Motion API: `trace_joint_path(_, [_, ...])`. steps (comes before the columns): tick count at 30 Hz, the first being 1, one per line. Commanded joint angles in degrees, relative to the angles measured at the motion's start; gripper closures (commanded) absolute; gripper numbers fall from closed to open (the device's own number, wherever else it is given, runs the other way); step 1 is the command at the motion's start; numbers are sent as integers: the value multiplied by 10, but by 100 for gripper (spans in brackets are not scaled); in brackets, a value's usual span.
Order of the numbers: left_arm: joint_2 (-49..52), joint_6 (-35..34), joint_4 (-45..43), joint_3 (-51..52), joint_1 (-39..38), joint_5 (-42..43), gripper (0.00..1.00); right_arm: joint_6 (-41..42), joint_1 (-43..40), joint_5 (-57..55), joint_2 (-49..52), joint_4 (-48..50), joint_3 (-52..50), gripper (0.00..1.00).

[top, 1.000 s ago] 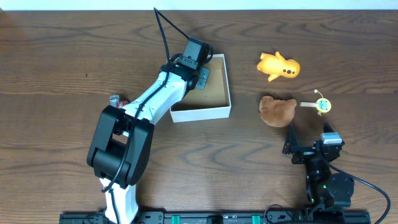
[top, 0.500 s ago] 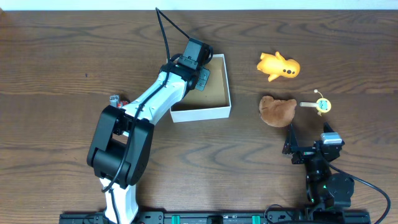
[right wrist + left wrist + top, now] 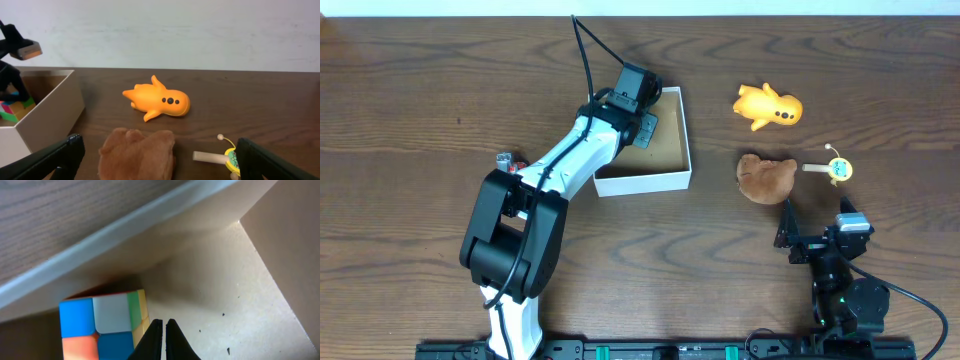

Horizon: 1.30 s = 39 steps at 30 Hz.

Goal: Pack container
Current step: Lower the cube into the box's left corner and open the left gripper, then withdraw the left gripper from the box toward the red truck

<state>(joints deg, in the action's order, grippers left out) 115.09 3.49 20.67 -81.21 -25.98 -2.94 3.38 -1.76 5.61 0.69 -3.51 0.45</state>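
The container [image 3: 645,181], a shallow white-walled box with a brown inside, sits at the table's middle. My left gripper [image 3: 645,124] reaches down into it. In the left wrist view the gripper [image 3: 164,329] is shut and empty over the box floor [image 3: 240,295]. A multicoloured cube [image 3: 100,325] lies in the box corner just left of the fingertips. My right gripper [image 3: 817,226] is wide open and empty near the front right. In the right wrist view the gripper [image 3: 159,146] faces a brown plush toy [image 3: 137,152].
An orange toy [image 3: 768,106] lies at the back right, the brown plush [image 3: 765,176] in front of it. A small yellow toy with a wooden stick [image 3: 835,169] lies right of the plush. A small red and silver object [image 3: 507,160] lies left of the left arm.
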Motion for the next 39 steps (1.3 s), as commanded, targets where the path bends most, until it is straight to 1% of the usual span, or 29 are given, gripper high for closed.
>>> trace_joint_path(1, [14, 9, 3, 9, 2, 5, 94, -7, -5, 2, -3, -1, -1, 1])
trace_joint_path(3, [17, 12, 3, 9, 2, -2, 94, -7, -5, 2, -3, -1, -1, 1])
trace_joint_path(14, [21, 12, -6, 9, 2, -99, 94, -7, -5, 2, -3, -1, -1, 1])
trace_joint_path(20, [21, 12, -6, 9, 2, -130, 94, -7, -5, 2, -3, -2, -1, 1])
trace_joint_path(34, [18, 12, -17, -10, 1, -132, 93, -7, -5, -2, -3, -2, -1, 1])
trace_joint_path(39, [-15, 3, -5, -38, -4, -130, 94, -7, -5, -2, -3, -2, -1, 1])
